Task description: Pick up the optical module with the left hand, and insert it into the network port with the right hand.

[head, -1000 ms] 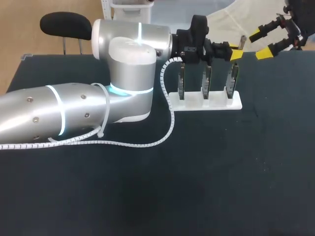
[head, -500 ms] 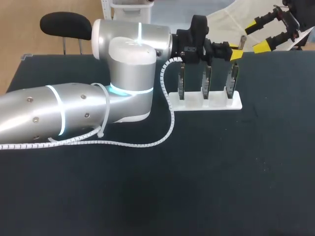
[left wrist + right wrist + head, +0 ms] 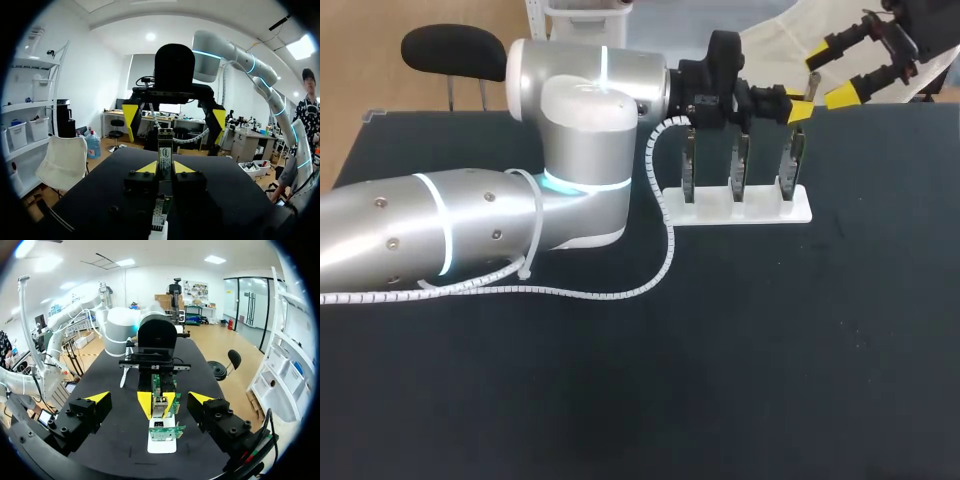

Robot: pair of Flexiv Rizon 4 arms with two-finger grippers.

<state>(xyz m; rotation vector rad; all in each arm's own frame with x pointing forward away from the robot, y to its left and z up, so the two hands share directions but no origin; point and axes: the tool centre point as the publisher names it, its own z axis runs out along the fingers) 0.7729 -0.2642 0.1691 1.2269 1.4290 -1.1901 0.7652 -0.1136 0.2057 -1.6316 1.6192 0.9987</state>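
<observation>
Optical module [image 3: 164, 150]: 1; ports [image 3: 740, 168], seemingly 3

The grasp is in plain sight.
The optical module [image 3: 164, 150] shows its upper length above the left jaws; the part between the fingertips is in view too. In the head view the right arm [image 3: 925, 25] is cut off by the corner just behind its jaws, and the left arm [image 3: 470, 225] runs off the side. The ports on the boards [image 3: 740, 165] under the left jaws are too small to tell apart.
</observation>
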